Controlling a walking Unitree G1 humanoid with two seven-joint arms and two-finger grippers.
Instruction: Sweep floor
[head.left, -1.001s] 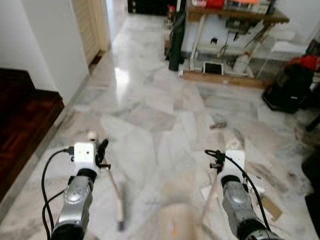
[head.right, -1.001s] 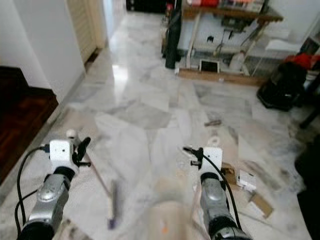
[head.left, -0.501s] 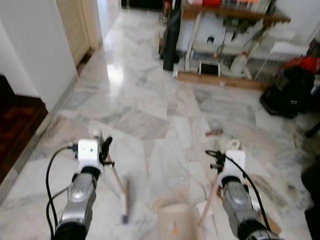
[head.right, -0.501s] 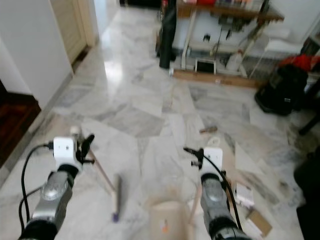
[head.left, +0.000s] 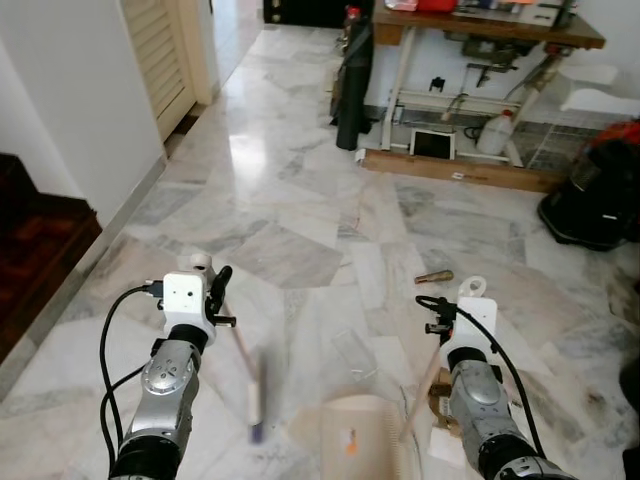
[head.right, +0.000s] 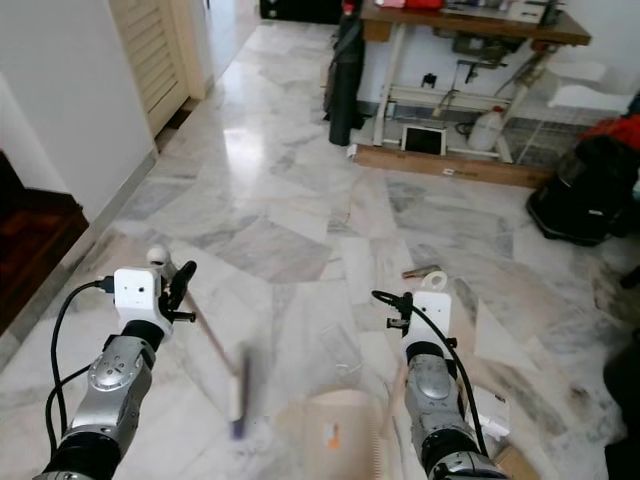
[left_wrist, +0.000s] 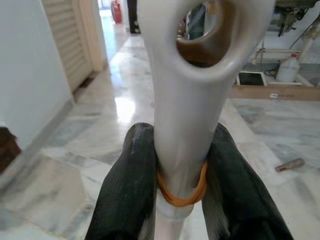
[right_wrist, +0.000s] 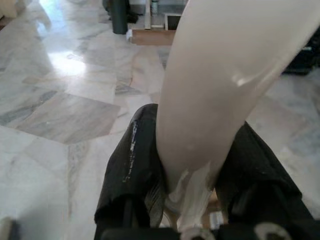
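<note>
Marble floor (head.left: 300, 200) is spread before both arms. At the left, a broom handle (left_wrist: 186, 100) is clamped between the left gripper (left_wrist: 181, 200) fingers, its blurred head (head.left: 256, 395) low on the tiles. At centre a dustpan (head.left: 357, 440) rests on the floor; its pale handle (right_wrist: 220, 90) is clamped by the right gripper (right_wrist: 192, 185). Paper scraps (head.right: 490, 410) lie just right.

The floor (head.left: 300, 200) is polished grey-veined marble, glossy enough to mirror the light; the stair (head.left: 40, 240) beside it is dark varnished wood. The broom handle (left_wrist: 190, 100) looks like smooth cream plastic with a rubber band; the dustpan (head.left: 360, 440) looks matt beige plastic; the table (head.left: 490, 25) is brown wood.
</note>
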